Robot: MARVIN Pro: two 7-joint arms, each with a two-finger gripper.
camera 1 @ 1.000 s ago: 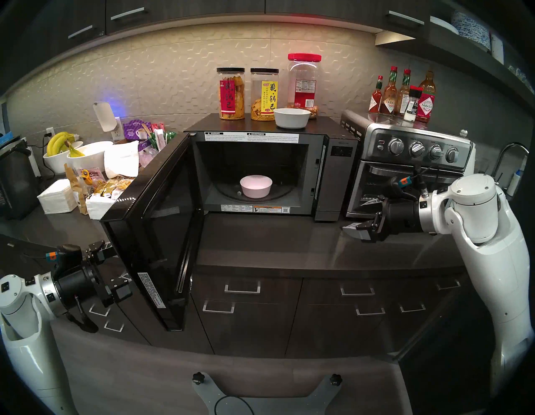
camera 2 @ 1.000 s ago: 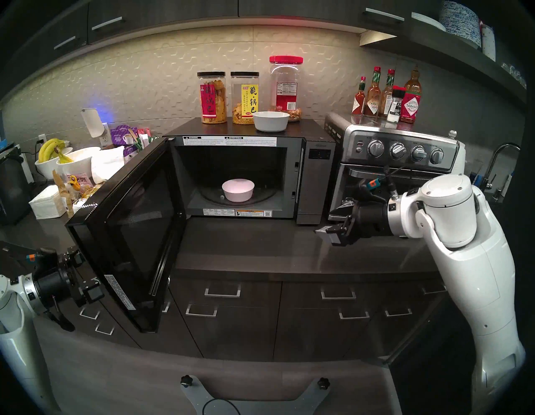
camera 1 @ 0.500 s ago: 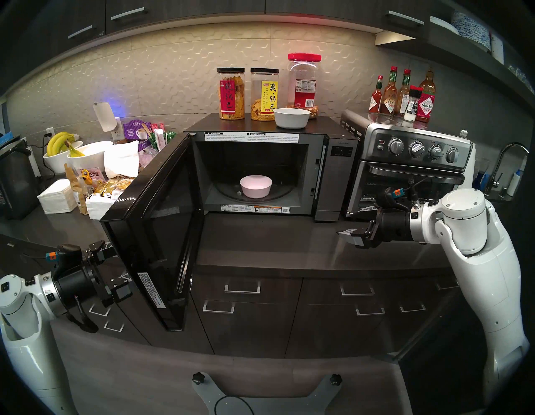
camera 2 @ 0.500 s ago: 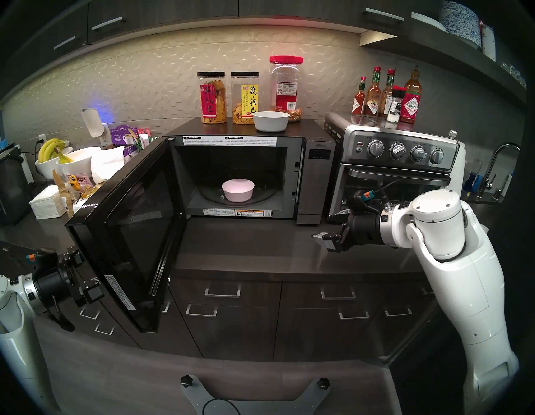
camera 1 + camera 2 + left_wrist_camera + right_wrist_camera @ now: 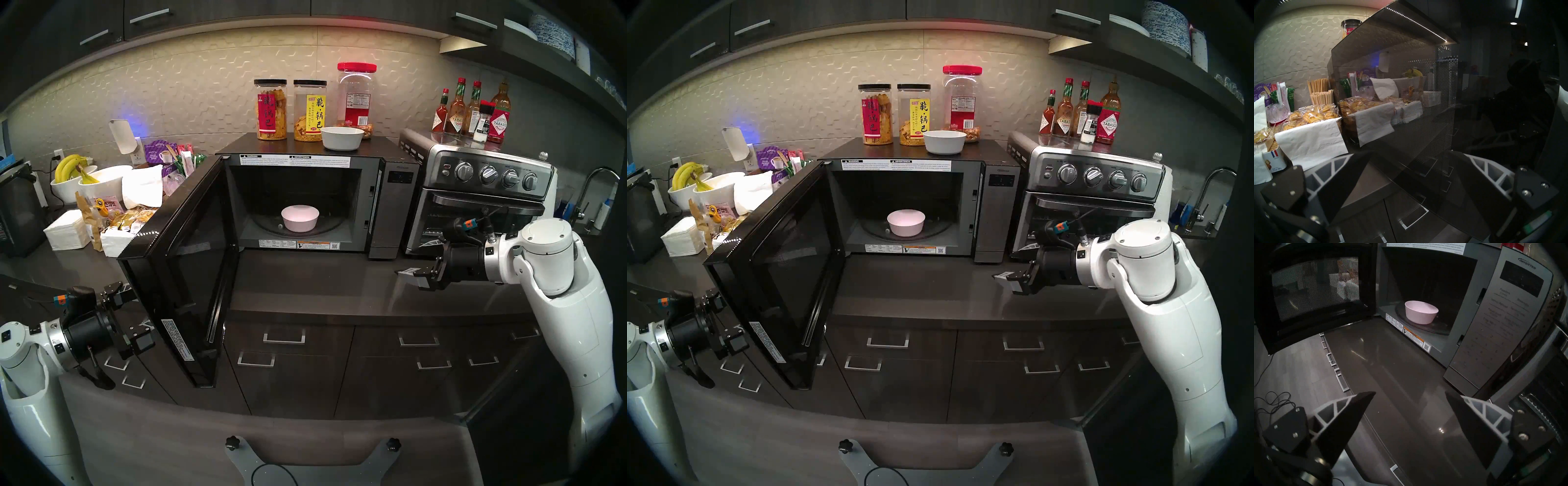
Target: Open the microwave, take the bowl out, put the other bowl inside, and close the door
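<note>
The microwave (image 5: 390, 203) stands with its door (image 5: 190, 258) swung wide open to the left. A pale pink bowl (image 5: 300, 219) sits upright on the turntable inside, also plain in the right wrist view (image 5: 1421, 311). An all-white bowl (image 5: 342, 137) rests on the microwave's top. My right gripper (image 5: 405, 261) hovers open and empty over the counter, in front of the toaster oven and right of the cavity. My left gripper (image 5: 139, 309) is open at the door's outer face, low at its free edge; the glass (image 5: 1390, 101) fills its view.
A steel toaster oven (image 5: 481, 176) with sauce bottles (image 5: 475, 112) on top stands close to my right arm. Three snack jars (image 5: 271, 108) line the microwave's top behind the white bowl. Bowls of bananas (image 5: 73, 169), napkins and wrapped snacks (image 5: 135, 217) crowd the counter left of the door.
My right arm has sunk a little and its open gripper has drifted slightly left over the counter. The left arm, the door and both bowls have not moved.
</note>
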